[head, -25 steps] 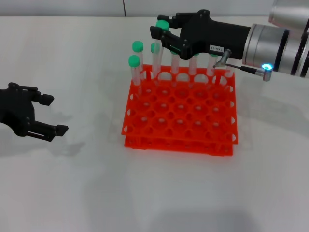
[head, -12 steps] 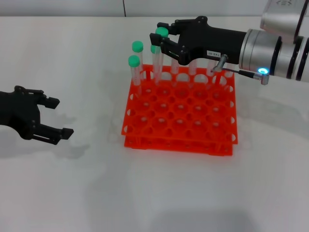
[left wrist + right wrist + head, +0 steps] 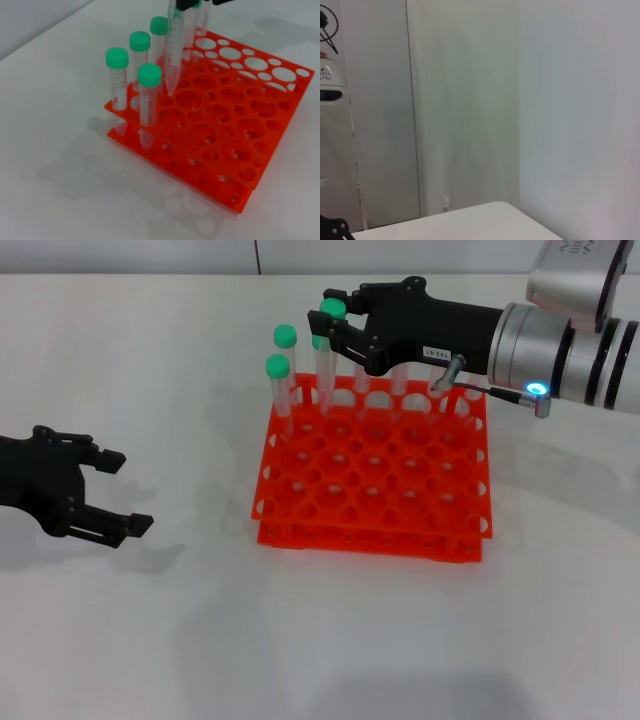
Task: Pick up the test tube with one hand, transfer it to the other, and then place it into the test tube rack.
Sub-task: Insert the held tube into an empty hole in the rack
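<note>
White tabletop: labelled right hand (image 3: 335,322) grips test tube (image 3: 172,50) above rack (image 3: 375,475); left hand (image 3: 105,492) released.

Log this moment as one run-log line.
phase: placing | right gripper: shut on test tube, tip above test tube rack back row | left gripper: open, idle beside rack

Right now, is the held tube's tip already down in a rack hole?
No. In the left wrist view the test tube held by the right gripper hangs with its pointed tip above the test tube rack, not in a hole.
</note>
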`<action>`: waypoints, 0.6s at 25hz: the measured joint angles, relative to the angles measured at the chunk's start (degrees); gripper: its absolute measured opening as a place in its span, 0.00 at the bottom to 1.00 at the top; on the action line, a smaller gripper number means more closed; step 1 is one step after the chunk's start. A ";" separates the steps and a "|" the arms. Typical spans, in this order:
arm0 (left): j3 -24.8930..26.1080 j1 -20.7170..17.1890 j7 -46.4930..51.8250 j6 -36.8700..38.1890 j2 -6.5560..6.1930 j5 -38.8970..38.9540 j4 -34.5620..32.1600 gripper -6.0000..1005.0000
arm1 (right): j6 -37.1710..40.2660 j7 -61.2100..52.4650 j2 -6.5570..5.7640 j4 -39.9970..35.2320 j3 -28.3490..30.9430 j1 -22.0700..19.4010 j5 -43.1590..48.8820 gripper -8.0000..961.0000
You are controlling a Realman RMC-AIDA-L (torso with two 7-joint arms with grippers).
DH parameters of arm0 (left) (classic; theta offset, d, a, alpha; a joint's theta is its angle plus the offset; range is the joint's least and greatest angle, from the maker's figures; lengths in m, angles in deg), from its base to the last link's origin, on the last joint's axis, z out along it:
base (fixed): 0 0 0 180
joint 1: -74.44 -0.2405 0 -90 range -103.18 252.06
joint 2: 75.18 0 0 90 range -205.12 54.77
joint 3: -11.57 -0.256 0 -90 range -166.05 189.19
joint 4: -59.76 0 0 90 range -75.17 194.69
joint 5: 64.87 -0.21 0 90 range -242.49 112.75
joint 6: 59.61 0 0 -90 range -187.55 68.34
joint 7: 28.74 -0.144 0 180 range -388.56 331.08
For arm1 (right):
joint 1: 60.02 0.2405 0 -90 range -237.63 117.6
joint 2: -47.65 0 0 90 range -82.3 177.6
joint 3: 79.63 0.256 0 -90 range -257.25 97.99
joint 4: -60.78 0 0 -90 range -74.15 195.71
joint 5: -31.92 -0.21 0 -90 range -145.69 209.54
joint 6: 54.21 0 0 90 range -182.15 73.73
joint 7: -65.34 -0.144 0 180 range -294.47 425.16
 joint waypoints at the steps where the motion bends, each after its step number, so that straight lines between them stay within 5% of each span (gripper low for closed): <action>1: 0.00 -0.01 -0.11 0.03 0.00 -0.01 0.12 0.89 | -0.06 0.01 0.00 0.00 -0.07 0.01 -0.15 0.28; 15: 0.00 -0.01 -0.42 0.09 0.05 -0.04 0.36 0.89 | -2.16 0.86 0.00 0.09 -2.56 0.21 -2.02 0.28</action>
